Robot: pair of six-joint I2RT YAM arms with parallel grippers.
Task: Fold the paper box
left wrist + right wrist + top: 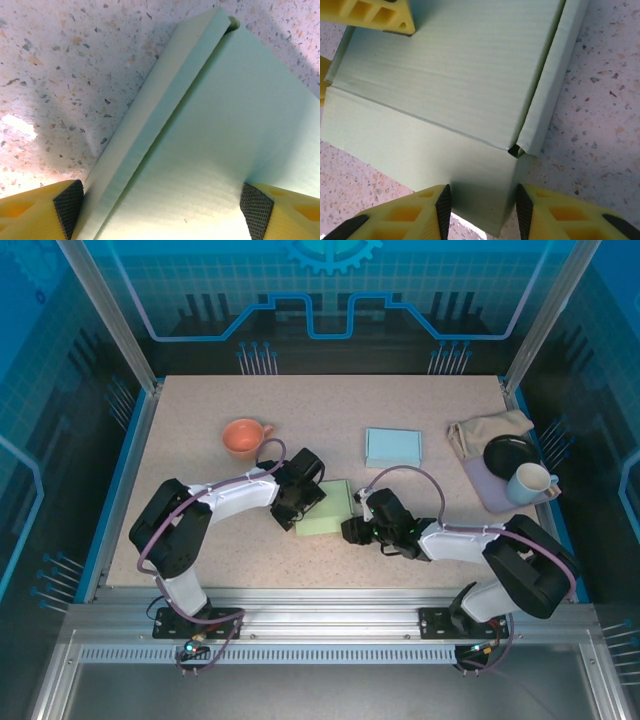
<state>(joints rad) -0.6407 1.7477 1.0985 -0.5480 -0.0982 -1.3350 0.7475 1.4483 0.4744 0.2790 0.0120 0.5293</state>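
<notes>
Speckled worktop (420, 400) inside a blue-lit glass booth. The left gripper (162, 205), pads (67, 206) spread wide, straddles the box (325, 512): one finger beside the side flap, the other on the lid, apparently to press it flat. The right gripper (482, 206), half closed, flanks the box's near corner, seemingly to steady that wall. Whether its fingers (443, 205) actually pinch it cannot be told. The box sits near the worktop's front edge, about midway along it. Beyond are one orange cup (245, 437) toward the back left and one blue box (393, 446) behind centre. By the right edge lie one cloth (490, 428), one black dish (508, 452), one light blue mug (530, 483) and one mat (487, 492). Two arms work one green box.
</notes>
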